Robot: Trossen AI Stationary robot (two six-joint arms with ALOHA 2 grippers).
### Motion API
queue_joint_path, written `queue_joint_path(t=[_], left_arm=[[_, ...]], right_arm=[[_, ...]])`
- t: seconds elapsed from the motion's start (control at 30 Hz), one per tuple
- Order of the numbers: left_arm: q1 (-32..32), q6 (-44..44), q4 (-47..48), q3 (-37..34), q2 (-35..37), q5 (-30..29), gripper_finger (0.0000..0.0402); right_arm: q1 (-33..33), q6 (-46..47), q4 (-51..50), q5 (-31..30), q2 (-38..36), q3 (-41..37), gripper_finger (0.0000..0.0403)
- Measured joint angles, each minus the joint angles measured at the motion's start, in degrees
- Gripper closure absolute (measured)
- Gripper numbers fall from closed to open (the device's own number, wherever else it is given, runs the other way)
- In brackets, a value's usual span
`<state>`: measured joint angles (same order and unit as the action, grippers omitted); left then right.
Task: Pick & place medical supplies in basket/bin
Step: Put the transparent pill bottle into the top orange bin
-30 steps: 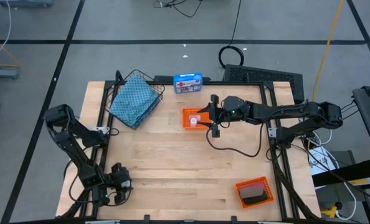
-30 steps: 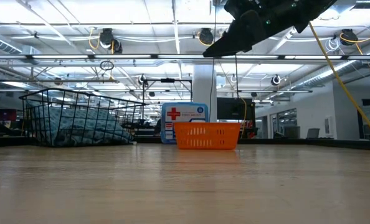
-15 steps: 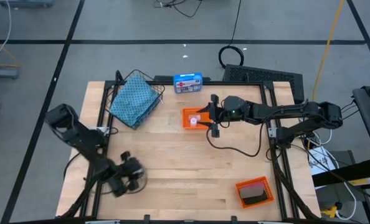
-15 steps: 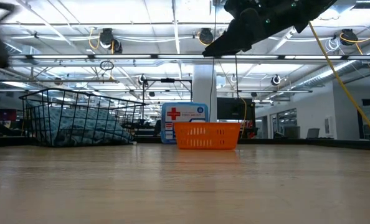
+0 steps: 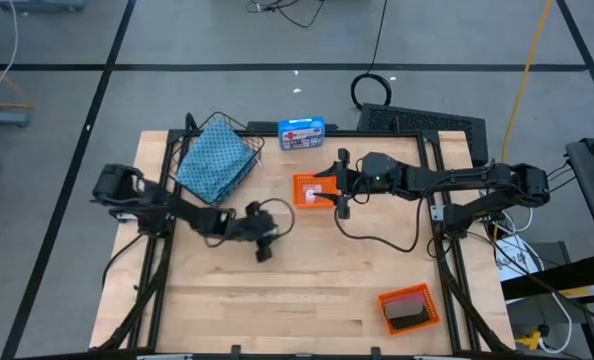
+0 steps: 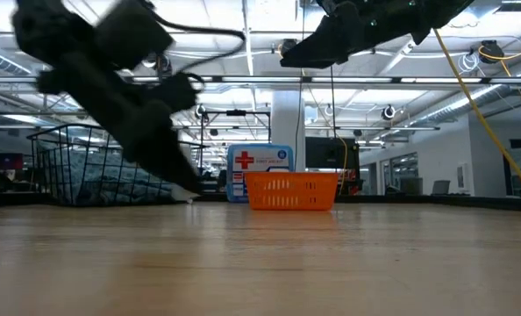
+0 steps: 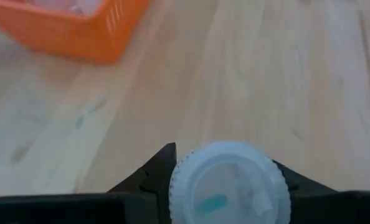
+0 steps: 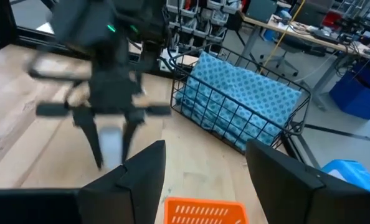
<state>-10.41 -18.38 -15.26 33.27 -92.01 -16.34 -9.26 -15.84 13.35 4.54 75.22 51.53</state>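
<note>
My left gripper point(image 5: 261, 246) hangs over the middle of the table, shut on a white round vial point(image 7: 228, 186); the right wrist view also shows that vial point(image 8: 112, 146) between its fingers. My right gripper point(image 5: 329, 190) hovers open over the far orange tray point(image 5: 307, 190), which holds white vials point(image 5: 313, 188). The wire-mesh basket point(image 5: 217, 160) stands at the far left with the folded teal patterned cloth point(image 8: 235, 93) lying inside it. A second orange tray point(image 5: 409, 307) at the near right holds a dark roll point(image 5: 409, 316). My left gripper pinches the white vial by its round side point(image 7: 185, 186) between the two fingers point(image 7: 151, 177). The fingers point down from above point(image 8: 98, 140). The vial is lifted clear of the table and hangs upright between them.
A blue box with a red-and-white label point(image 5: 301, 132) stands at the far edge, behind the far orange tray. Bare wood point(image 5: 307, 280) spreads across the near half of the table. A black cable point(image 5: 377, 245) loops on the table below the right arm.
My left arm has swung fast from the table's near-left corner up and across toward the middle, toward the far orange tray; it shows blurred. My right arm has stayed over that tray.
</note>
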Motion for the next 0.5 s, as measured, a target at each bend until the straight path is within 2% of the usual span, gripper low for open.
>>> queue_joint_path(t=[0.13, 0.3, 0.4, 0.5], left_arm=[[4.8, 2.9, 0.4, 5.3, -7.2, 7.5, 0.0260], [5.8, 6.7, 7.0, 16.3, -16.5, 15.6, 0.0256], [5.2, 7.8, 11.7, 20.9, -19.9, 16.7, 0.0255], [4.7, 8.5, 12.5, 22.5, -21.1, 16.7, 0.0254]], right_arm=[[0.0, 0.2, 0.1, 0.0, 0.0, 0.0, 0.0191], [0.0, 0.8, 0.1, 0.0, 0.0, 0.0, 0.0191], [0.0, 1.0, 0.1, 0.0, 0.0, 0.0, 0.0191], [0.0, 1.2, 0.1, 0.0, 0.0, 0.0, 0.0191]])
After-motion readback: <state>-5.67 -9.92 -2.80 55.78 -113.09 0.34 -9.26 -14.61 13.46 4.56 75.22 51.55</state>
